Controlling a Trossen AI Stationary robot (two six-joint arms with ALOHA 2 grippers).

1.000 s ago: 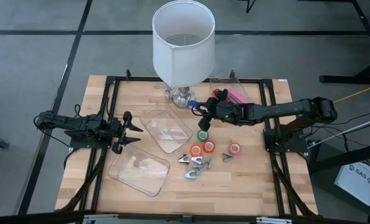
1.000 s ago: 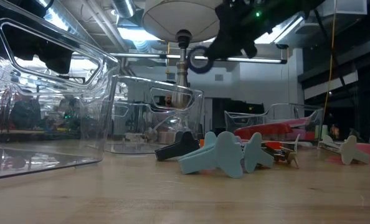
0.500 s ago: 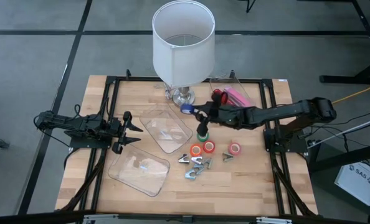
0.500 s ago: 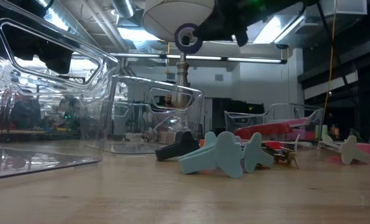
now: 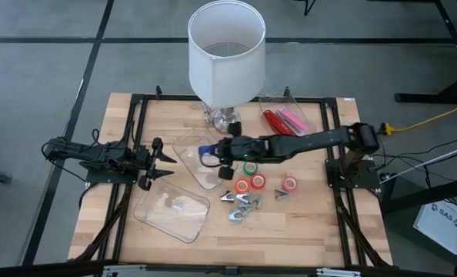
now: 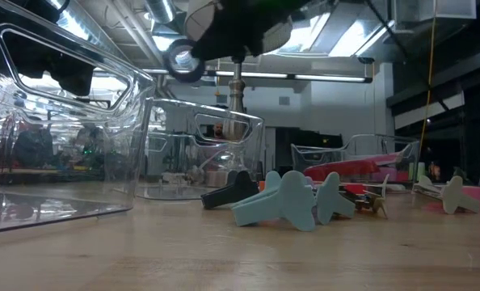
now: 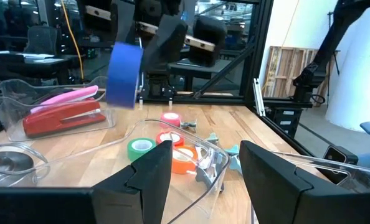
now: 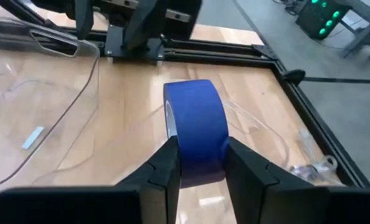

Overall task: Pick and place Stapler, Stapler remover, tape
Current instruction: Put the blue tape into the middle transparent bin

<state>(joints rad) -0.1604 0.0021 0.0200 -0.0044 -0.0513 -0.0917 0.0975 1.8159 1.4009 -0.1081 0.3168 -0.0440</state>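
Right gripper (image 5: 211, 152) clamps the blue tape roll (image 8: 196, 130) on edge above a clear tray (image 5: 205, 161); lamp (image 5: 226, 54) behind. Left gripper (image 5: 161, 162) gapes.

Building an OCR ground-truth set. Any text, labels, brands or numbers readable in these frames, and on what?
"SAS": on the white sheet or box on the floor off the table's right edge in the high view; the smaller print under it is too small to read.
Blue tape roll in the right claw: no print visible.
Red stapler, lamp shade: no readable marks.
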